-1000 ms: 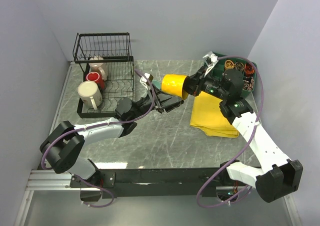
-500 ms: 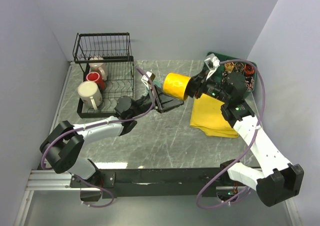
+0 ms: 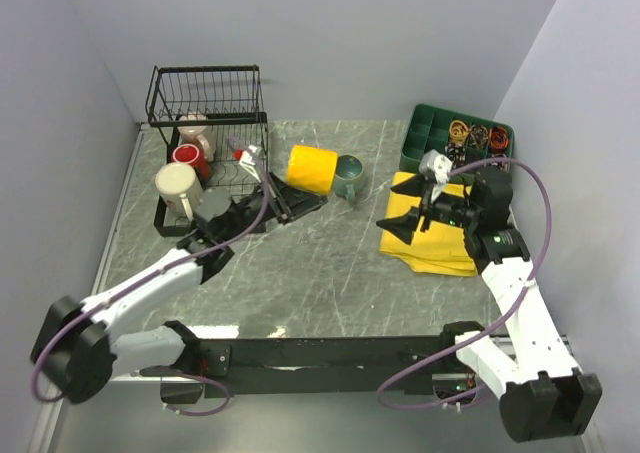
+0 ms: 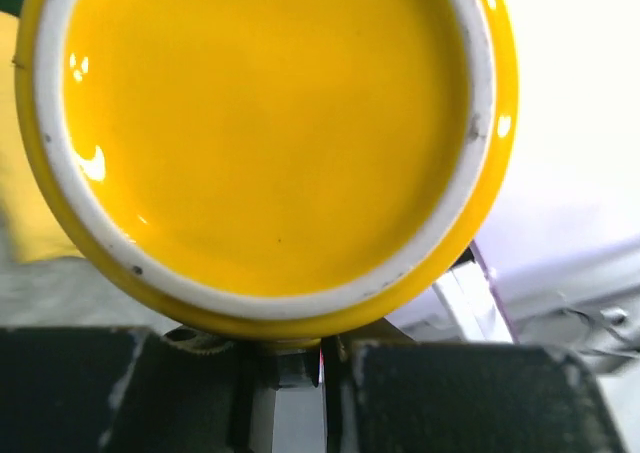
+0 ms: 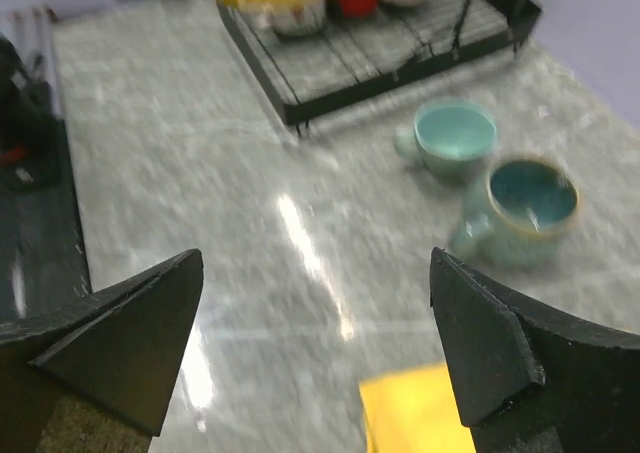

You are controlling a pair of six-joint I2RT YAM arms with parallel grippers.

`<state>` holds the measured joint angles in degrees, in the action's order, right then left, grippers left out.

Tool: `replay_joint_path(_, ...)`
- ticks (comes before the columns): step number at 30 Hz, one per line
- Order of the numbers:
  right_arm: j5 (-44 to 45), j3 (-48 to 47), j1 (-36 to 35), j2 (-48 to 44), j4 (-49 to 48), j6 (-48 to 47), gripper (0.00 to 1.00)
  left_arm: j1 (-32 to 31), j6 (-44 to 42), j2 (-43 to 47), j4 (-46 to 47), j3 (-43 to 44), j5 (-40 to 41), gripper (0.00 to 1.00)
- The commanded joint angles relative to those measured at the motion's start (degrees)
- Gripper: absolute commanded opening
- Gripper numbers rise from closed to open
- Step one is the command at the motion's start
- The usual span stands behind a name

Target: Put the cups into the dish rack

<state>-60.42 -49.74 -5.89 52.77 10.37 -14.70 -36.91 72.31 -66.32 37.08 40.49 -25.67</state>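
Left fingers (image 4: 120,393): nearly together at the bottom of the wrist view, and they are clamped on the yellow mug (image 4: 270,133) at its near edge. The exact part they pinch is hidden.
Right fingers (image 5: 120,343): spread wide, nothing between them, just blurred worktop (image 5: 250,223) showing through the gap.
Yellow mug: tipped on its side at the left fingers' tips, its round, pale-ringed face filling the left wrist view. Overhead it sits in the upper middle of the frame, just right of the dish rack (image 3: 210,173).
Dish rack: black wire, upper left of the overhead frame, with the raised basket tier at the back and the flat slotted base in front.
In the rack: three mugs lined up on the left part of the base. The cream mug (image 3: 178,188) is at the front, the red mug (image 3: 188,158) behind it, and the beige mug (image 3: 195,128) furthest back, under the basket tier.
Teal mugs: both upright on the worktop in the right wrist view. The paler teal mug (image 5: 455,133) is nearer the rack, and the darker teal mug (image 5: 530,198) is just beside it toward the right edge.
Right arm: its fingers hang over the yellow cloth (image 3: 435,248), right of centre overhead.
Green tray (image 3: 430,138): upper right corner overhead, just behind the cloth, with coloured bands in its compartments.
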Motion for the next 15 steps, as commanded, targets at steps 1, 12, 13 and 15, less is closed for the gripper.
replay_joint_path(1, -4.88, 6.74, 5.53, -3.9, 5.45, -10.61, 1.0, 2.0, -16.56, 8.57, -15.43, 1.08, 11.31, 0.01)
replay_joint_path(12, -1.36, 8.25, 12.74, -2.49, 8.44, -14.05, 1.0, 14.92, -33.63, 8.14, -34.18, 3.01, 29.61, 0.01)
replay_joint_path(13, -1.54, 8.6, 13.27, -2.94, 7.92, -13.78, 1.0, 15.11, -35.64, 7.62, -33.92, 3.02, 31.11, 0.01)
replay_joint_path(15, -1.98, 9.04, 13.62, -3.9, 7.38, -13.43, 1.0, 16.07, -37.24, 5.51, -33.48, 3.28, 35.85, 0.01)
